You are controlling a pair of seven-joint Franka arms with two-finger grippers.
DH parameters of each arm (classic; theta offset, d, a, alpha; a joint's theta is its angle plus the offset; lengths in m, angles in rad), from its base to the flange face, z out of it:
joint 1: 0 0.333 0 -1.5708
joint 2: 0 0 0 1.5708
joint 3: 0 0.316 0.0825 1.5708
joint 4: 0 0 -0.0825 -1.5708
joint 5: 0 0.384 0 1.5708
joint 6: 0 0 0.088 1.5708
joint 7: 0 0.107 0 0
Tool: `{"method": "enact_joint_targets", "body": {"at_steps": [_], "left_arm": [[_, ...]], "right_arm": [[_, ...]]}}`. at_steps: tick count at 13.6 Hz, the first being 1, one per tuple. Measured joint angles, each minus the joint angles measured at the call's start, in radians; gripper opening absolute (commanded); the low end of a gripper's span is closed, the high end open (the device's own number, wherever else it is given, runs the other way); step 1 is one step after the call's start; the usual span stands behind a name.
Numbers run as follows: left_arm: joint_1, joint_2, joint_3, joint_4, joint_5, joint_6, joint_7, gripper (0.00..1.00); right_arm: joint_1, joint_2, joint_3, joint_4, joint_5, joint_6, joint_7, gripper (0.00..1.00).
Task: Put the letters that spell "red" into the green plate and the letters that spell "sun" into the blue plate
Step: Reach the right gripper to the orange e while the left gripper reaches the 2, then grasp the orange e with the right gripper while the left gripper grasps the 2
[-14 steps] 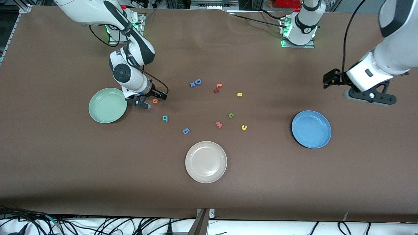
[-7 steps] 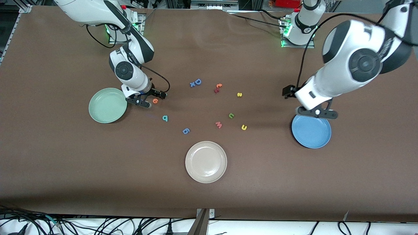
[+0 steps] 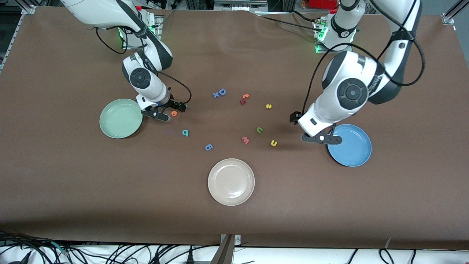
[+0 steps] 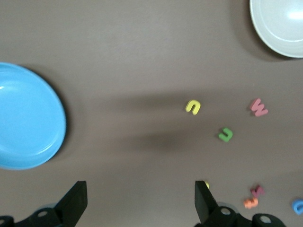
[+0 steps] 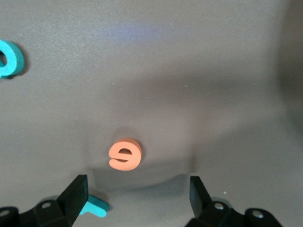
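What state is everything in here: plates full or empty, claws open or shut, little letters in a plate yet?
green plate: empty.
blue plate: empty.
cream plate: empty.
right gripper: open, over the orange e, not gripping it.
left gripper: open, holding nothing, over the table beside the blue plate.
yellow u: flat on the table.
green n: flat on the table.

Three round plates sit on the table: one green plate [image 3: 120, 118], one cream-white plate [image 3: 231, 181] and one blue plate [image 3: 349, 145]. Eleven small foam letters show, all scattered between the green plate and the blue plate, on the side of the cream-white plate away from the front camera: two yellow, two teal, three blue, one orange "e" [image 3: 174, 113], one green, one pinkish-red "w" [image 3: 245, 140] and one orange-and-red pair lying together, counted as one
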Motion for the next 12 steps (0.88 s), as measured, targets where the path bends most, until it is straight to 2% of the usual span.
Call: {"method": "enact_joint_targets", "body": {"at_steps": [8, 9, 10, 12], "left_arm": [[-0.139, 0.001, -0.004, -0.267, 0.0, 0.393, -0.218, 1.0], [-0.145, 0.001, -0.003, -0.299, 0.0, 0.437, -0.222, 1.0], [-0.148, 0.001, -0.003, -0.331, 0.0, 0.478, -0.222, 1.0], [-0.157, 0.001, -0.003, -0.385, 0.0, 0.548, -0.222, 1.0]], "right_arm": [[0.003, 0.019, -0.02, 0.002, -0.029, 0.05, 0.026, 0.95], [0.007, 0.02, -0.019, 0.002, -0.03, 0.052, 0.032, 0.93], [0.011, 0.02, -0.019, 0.002, -0.03, 0.052, 0.036, 0.85], [0.014, 0.021, -0.019, 0.002, -0.03, 0.053, 0.041, 0.6]]}}
